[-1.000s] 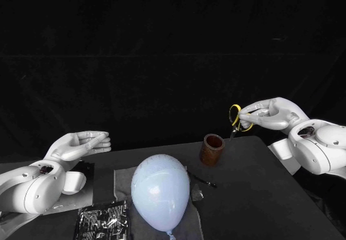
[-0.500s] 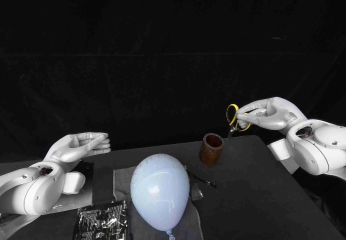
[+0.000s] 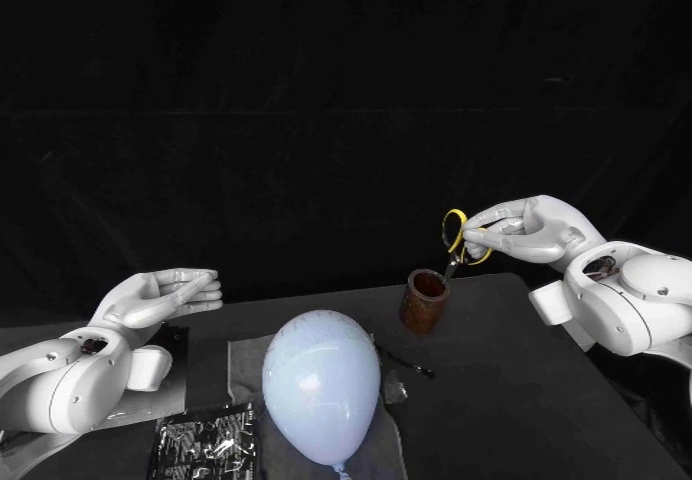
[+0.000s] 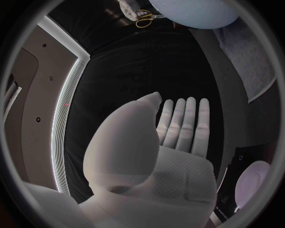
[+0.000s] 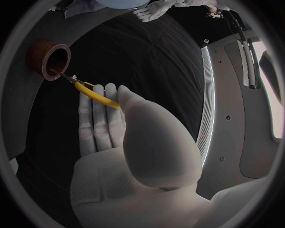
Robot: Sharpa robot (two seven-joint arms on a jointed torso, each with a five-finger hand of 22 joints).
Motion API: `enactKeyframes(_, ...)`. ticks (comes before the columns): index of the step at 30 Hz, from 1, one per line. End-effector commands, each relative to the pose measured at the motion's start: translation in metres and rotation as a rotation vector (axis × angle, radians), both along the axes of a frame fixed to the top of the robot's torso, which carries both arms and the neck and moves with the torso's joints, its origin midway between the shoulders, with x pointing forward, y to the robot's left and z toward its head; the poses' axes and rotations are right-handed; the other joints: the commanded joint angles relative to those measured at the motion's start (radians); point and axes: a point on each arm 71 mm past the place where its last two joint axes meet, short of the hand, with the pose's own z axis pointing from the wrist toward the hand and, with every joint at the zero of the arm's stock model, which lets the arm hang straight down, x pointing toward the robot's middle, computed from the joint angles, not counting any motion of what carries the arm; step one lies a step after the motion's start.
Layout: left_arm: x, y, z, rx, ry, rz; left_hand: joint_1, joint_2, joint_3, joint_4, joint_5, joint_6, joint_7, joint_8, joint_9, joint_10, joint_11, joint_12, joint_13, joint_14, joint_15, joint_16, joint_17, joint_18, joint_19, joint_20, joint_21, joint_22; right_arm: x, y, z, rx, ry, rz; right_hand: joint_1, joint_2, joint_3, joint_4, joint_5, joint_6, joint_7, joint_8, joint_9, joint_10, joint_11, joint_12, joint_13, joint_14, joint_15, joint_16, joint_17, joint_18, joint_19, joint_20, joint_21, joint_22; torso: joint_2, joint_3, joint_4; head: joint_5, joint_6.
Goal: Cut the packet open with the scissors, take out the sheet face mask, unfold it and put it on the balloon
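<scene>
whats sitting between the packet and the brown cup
The balloon lies between the packet and the brown cup; the head view shows it.

The right hand (image 5: 128,142) takes up the middle of the frame, its palm and fingers seen from behind. It pinches the yellow handle loop of the scissors (image 5: 90,91) between thumb and fingers. The dark blades point away from the hand, and their tips meet the rim of a brown cup (image 5: 37,57) standing on the black worktop (image 5: 142,61); contact cannot be told. At the circle's far rim lie the pale balloon (image 5: 125,4) and, just beside it, the left hand (image 5: 154,10), fingers together.
</scene>
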Motion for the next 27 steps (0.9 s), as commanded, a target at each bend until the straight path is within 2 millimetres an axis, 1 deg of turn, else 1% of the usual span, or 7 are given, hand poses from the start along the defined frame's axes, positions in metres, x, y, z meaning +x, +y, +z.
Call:
enactKeyframes(1, 0.0, -0.001, 0.001, -0.014, -0.009, -0.013, 0.0, -0.012, 0.007, -0.001, 0.002, 0.007, 0.046, -0.005, -0.001, 0.008, 0.001, -0.006, -0.002, 0.008, 0.0, -0.004, 0.001, 0.018, 0.01, -0.001, 0.004, -0.001, 0.0, 0.004, 0.004, -0.01, -0.033, 0.013, 0.001, 0.009, 0.006, -0.002, 0.005, 0.0, 0.006, 0.001, 0.002, 0.021, -0.015, -0.001, 0.001, 0.006, -0.002, -0.003, 0.001, 0.01, -0.008, -0.001, 0.004, 0.001, 0.001, -0.0009, 0.0003, 0.0, 0.0)
enactKeyframes(5, 0.0, -0.001, 0.001, -0.014, -0.008, -0.013, 0.0, -0.013, 0.008, -0.001, 0.002, 0.007, 0.046, -0.005, -0.001, 0.008, 0.001, -0.006, -0.002, 0.008, 0.0, -0.004, 0.001, 0.018, 0.01, -0.001, 0.004, -0.001, 0.001, 0.008, 0.004, -0.012, -0.033, 0.026, 0.001, 0.009, 0.007, -0.002, 0.005, 0.0, 0.006, 0.001, 0.003, 0.021, -0.015, -0.001, 0.001, 0.006, -0.002, -0.004, 0.001, 0.01, -0.008, -0.001, 0.004, 0.002, 0.001, -0.0005, 0.0001, 0.001, 0.001)
enactKeyframes(9, -0.001, -0.002, 0.001, -0.014, -0.008, -0.015, 0.0, -0.013, 0.008, -0.001, 0.002, 0.007, 0.046, -0.005, -0.001, 0.008, 0.001, -0.006, -0.002, 0.008, 0.0, -0.004, 0.001, 0.018, 0.01, -0.001, 0.004, -0.001, 0.005, 0.011, 0.005, -0.015, -0.031, 0.035, 0.0, 0.008, 0.008, -0.004, 0.005, 0.0, 0.006, 0.001, 0.003, 0.022, -0.015, -0.002, 0.001, 0.007, -0.002, -0.005, 0.002, 0.01, -0.01, -0.001, 0.006, 0.004, 0.002, -0.0004, 0.0017, 0.004, 0.003)
enactKeyframes(16, -0.001, -0.002, 0.001, -0.017, -0.007, -0.018, 0.0, -0.013, 0.008, -0.001, 0.002, 0.007, 0.046, -0.005, -0.001, 0.008, 0.001, -0.006, -0.002, 0.008, 0.0, -0.004, 0.001, 0.018, 0.01, -0.001, 0.004, -0.001, 0.017, 0.015, 0.001, -0.021, -0.02, 0.042, -0.002, 0.008, 0.011, -0.005, 0.005, 0.0, 0.006, 0.0, 0.004, 0.022, -0.015, -0.003, 0.001, 0.007, -0.002, -0.008, 0.003, 0.01, -0.011, -0.001, 0.008, 0.007, 0.004, -0.0007, 0.002, 0.007, -0.002)
enactKeyframes(19, -0.002, -0.001, 0.001, -0.018, -0.007, -0.018, 0.0, -0.013, 0.008, -0.001, 0.002, 0.007, 0.046, -0.005, -0.001, 0.008, 0.001, -0.006, -0.002, 0.008, 0.0, -0.004, 0.001, 0.018, 0.01, -0.001, 0.004, -0.001, 0.024, 0.018, -0.006, -0.025, -0.004, 0.046, -0.002, 0.008, 0.011, -0.005, 0.005, 0.0, 0.006, 0.0, 0.004, 0.022, -0.015, -0.003, 0.001, 0.007, -0.002, -0.008, 0.003, 0.01, -0.011, -0.001, 0.008, 0.007, 0.003, -0.0014, 0.0005, 0.007, -0.004)
enactKeyframes(22, -0.002, -0.001, 0.001, -0.018, -0.008, -0.018, 0.0, -0.013, 0.008, -0.001, 0.002, 0.007, 0.046, -0.005, -0.001, 0.008, 0.001, -0.006, -0.002, 0.008, 0.0, -0.004, 0.001, 0.018, 0.01, -0.001, 0.004, -0.001, 0.03, 0.021, -0.014, -0.027, 0.014, 0.052, -0.002, 0.008, 0.011, -0.005, 0.005, 0.0, 0.006, 0.0, 0.004, 0.022, -0.015, -0.003, 0.001, 0.007, -0.002, -0.008, 0.003, 0.01, -0.011, -0.001, 0.008, 0.007, 0.003, -0.0012, 0.0005, 0.008, -0.005)
enactKeyframes(27, -0.002, 0.0, 0.001, -0.018, -0.007, -0.016, 0.0, -0.013, 0.008, -0.001, 0.002, 0.007, 0.046, -0.005, -0.001, 0.008, 0.001, -0.006, -0.002, 0.008, 0.0, -0.004, 0.001, 0.018, 0.01, -0.001, 0.004, -0.001, 0.039, 0.027, -0.033, -0.028, 0.046, 0.057, -0.004, 0.009, 0.013, -0.006, 0.005, -0.001, 0.007, 0.0, 0.005, 0.022, -0.015, -0.004, 0.001, 0.008, -0.002, -0.01, 0.004, 0.01, -0.014, -0.001, 0.011, 0.01, 0.002, -0.001, 0.0005, 0.011, -0.008)
